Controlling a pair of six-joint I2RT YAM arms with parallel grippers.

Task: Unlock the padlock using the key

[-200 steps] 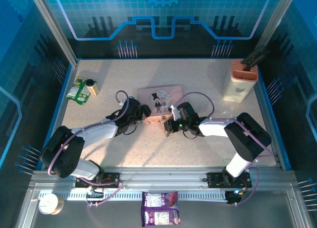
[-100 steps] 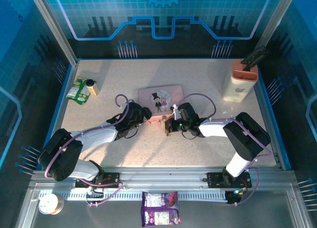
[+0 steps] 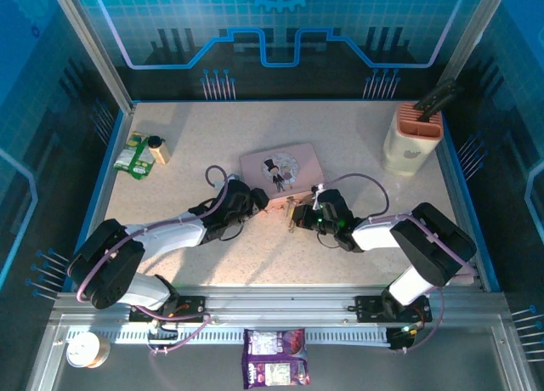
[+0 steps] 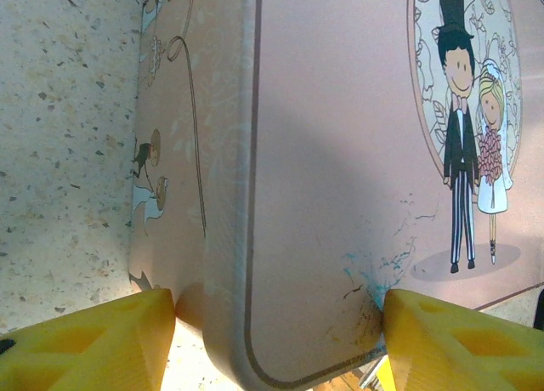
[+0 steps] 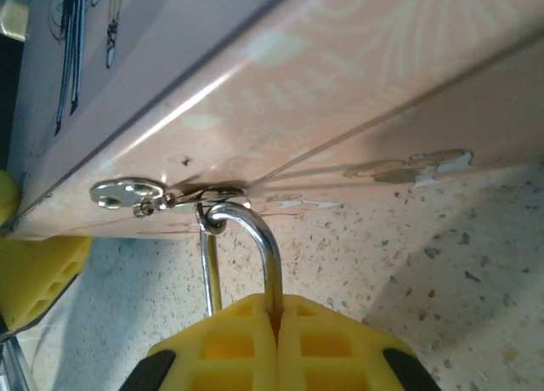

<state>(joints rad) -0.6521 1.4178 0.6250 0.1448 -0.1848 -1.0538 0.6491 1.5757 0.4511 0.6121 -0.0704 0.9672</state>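
1. Sliding and turning a little on the tabletop (image 3: 357, 127), the pink tin (image 3: 280, 166) has shifted since a second ago. Both arms have followed it and now sit closer in at its near edge.
2. At the tin's near-left corner, the left fingers (image 4: 85, 344) are spread across it, one pad against the side wall and the other at the edge of the lid. This looks like a bracing hold, meant to keep the light tin from skating while the lock is worked.
3. On the tin's near side wall, the padlock (image 5: 270, 255) hangs from a small silver hasp (image 5: 127, 193), its shackle threaded through the hasp's ring.
4. The right fingers (image 5: 323, 340) are closed tight just below that hasp. They grasp the padlock so that only the shackle rises out of them, while the body and keyway are hidden behind the pads.
5. The shackle is thin, round, polished steel bent in a U, and the hasp is a flat bright disc with a loop.
6. The tin is smooth painted metal with rounded corners and a cartoon couple on its lid, scuffed near the straddled corner.
7. The tabletop is pale speckled stone-look laminate, and the pads are ribbed yellow rubber.
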